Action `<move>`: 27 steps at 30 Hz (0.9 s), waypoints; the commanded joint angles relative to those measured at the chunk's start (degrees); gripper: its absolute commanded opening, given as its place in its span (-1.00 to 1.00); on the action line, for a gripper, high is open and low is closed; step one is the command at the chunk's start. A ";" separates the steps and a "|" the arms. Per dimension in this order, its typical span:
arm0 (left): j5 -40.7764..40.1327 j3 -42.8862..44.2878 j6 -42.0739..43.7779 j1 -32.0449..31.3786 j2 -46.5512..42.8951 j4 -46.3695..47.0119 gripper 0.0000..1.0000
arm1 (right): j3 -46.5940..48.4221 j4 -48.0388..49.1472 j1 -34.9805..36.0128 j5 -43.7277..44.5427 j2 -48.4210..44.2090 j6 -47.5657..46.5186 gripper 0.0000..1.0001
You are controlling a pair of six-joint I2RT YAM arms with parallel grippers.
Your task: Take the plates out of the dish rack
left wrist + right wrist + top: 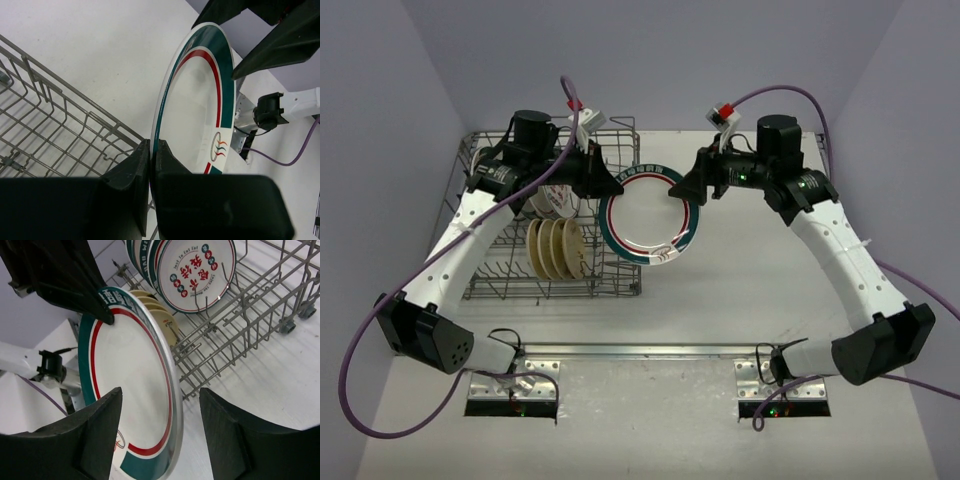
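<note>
My left gripper (610,183) is shut on the rim of a white plate (650,218) with green and red bands, held in the air just right of the dish rack (480,290). In the left wrist view the plate (195,110) stands at a slant, its rim between my shut fingers (131,176). My right gripper (682,190) is open at the plate's upper right rim; in the right wrist view the plate's edge (135,390) lies between the spread fingers (95,435). Tan plates (556,248) and banded plates (195,271) stand in the rack (235,330).
Purple cables (790,95) loop above both arms. Metal base plates (510,385) lie at the table's near edge. Grey walls close the left, back and right sides.
</note>
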 commanded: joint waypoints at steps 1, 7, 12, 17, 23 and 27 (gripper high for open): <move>2.58 2.89 -1.47 0.07 -0.44 3.09 -1.00 | 0.00 -2.39 2.87 5.87 -0.55 -8.73 0.00; -1.70 4.68 -1.39 0.07 -0.69 2.68 -0.72 | 0.62 -2.81 3.32 10.86 0.03 -9.19 -1.00; -14.71 7.71 -0.23 0.16 -2.10 2.26 0.93 | 1.26 -2.77 1.27 14.59 0.39 -5.99 -1.00; -33.70 13.21 -0.58 0.30 -1.99 1.00 1.00 | 1.98 -0.58 -9.68 15.41 2.57 3.26 -1.00; -49.71 21.10 -0.81 0.88 2.61 -2.26 1.00 | 4.21 1.30 -19.41 20.86 11.24 10.15 -1.00; -54.84 21.10 -2.14 1.66 6.67 -3.97 1.00 | 5.68 4.22 -19.52 20.26 19.85 13.15 -1.00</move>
